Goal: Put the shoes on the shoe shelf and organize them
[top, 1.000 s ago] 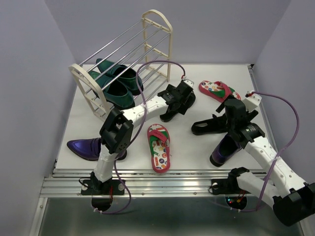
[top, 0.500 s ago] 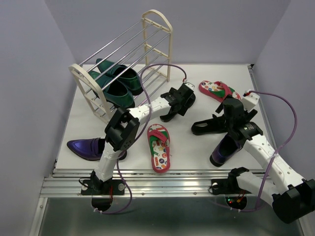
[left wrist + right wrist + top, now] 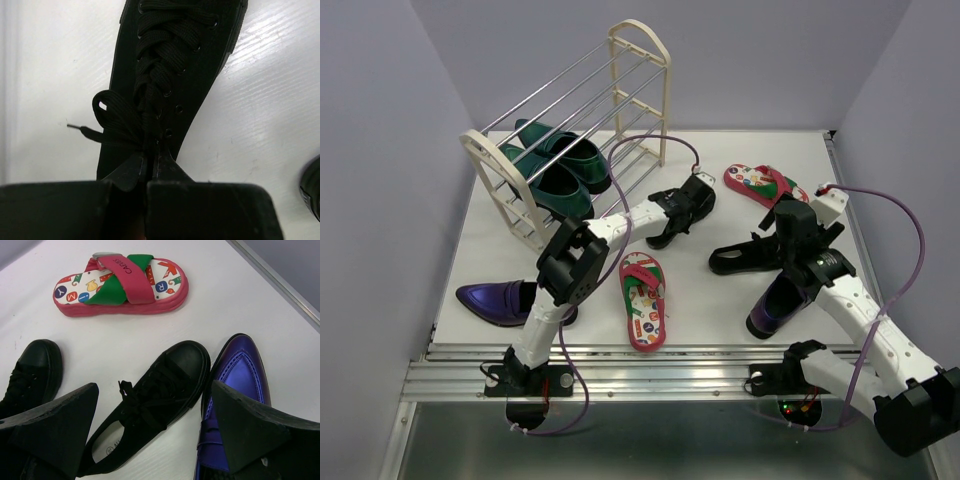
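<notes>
Left arm [image 3: 570, 270] is swinging its elbow rightward versus a second ago, with the left gripper [image 3: 150, 162] newly clenched on the black shoe [image 3: 170, 75] at its tongue, so a lift is probably starting. Right gripper [image 3: 788, 238] is hanging spread open over the second black shoe [image 3: 150, 405], beside a purple loafer [image 3: 235, 385]. Farther back, the shoe shelf [image 3: 638, 45] is holding only green shoes [image 3: 555, 170].

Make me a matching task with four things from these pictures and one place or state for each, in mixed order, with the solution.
1 green shoes
2 left gripper
3 right gripper
4 left purple loafer

A open
B on the table, beside the left arm
C on the shoe shelf
D shut on the black shoe

Pairs: 1-C, 2-D, 3-A, 4-B
</notes>
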Robot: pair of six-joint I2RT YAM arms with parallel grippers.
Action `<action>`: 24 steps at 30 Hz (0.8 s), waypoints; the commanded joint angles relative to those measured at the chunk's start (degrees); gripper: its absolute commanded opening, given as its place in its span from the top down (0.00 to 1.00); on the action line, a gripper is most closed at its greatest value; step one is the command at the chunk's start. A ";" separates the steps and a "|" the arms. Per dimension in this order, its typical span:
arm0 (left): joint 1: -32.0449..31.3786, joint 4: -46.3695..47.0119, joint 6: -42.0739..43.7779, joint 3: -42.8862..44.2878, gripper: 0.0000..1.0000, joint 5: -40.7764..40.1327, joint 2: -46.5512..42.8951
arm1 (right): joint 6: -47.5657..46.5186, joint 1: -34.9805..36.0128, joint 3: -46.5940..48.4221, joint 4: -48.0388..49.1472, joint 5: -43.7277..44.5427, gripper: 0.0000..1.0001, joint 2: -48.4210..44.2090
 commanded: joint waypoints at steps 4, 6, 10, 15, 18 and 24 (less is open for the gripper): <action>0.09 -3.22 -2.38 4.03 1.00 1.06 -7.40 | -0.57 -0.23 2.23 3.48 2.09 0.00 -0.05; 0.09 -3.76 -4.58 4.21 1.00 1.58 -10.39 | -0.49 -0.23 2.14 3.48 2.44 0.00 -0.40; 0.08 -3.67 -9.94 3.59 1.00 3.08 -15.23 | -0.22 -0.23 1.44 3.83 3.06 0.00 -1.37; -0.09 -4.20 -11.53 4.73 1.00 1.77 -19.01 | -0.40 -0.23 1.18 3.92 3.59 0.00 -2.16; -0.18 -4.02 -11.97 5.44 1.00 1.68 -20.50 | -0.22 -0.23 0.83 3.92 3.76 0.00 -2.95; -0.79 -2.88 -11.97 5.17 1.00 1.41 -22.00 | -0.05 -0.23 0.30 3.92 3.50 0.00 -3.92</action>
